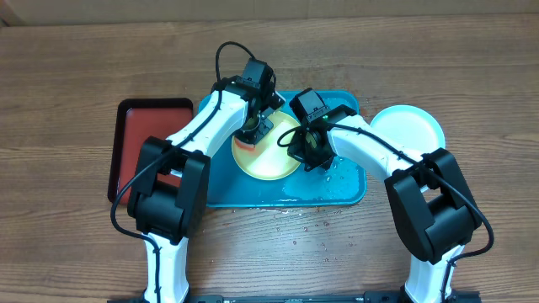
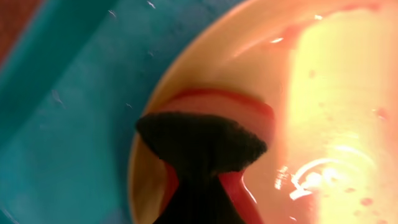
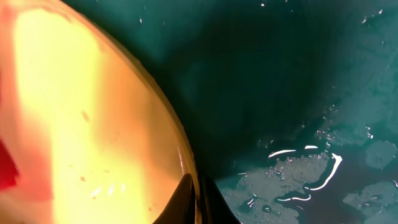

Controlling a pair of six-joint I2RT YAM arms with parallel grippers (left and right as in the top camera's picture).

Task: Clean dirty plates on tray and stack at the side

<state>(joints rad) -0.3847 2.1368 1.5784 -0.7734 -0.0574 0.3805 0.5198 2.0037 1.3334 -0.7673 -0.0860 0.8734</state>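
The pale yellow plate (image 1: 269,160) lies in the turquoise tray (image 1: 226,190), which is wet inside. My left gripper (image 1: 251,133) is shut on a red sponge with a dark scrub face (image 2: 199,143) and presses it on the plate's left part (image 2: 336,93), where red smear shows. My right gripper (image 1: 303,145) is shut on the plate's right rim; its fingers (image 3: 200,202) pinch the edge of the plate (image 3: 93,124). A white plate with a pale cyan edge (image 1: 408,128) rests on the table to the right of the tray. I cannot tell whether another plate lies under it.
A smaller red tray with a black rim (image 1: 147,139) sits left of the turquoise tray. Water pools on the tray floor (image 3: 298,180) and droplets dot the wooden table (image 1: 295,227) in front of the tray.
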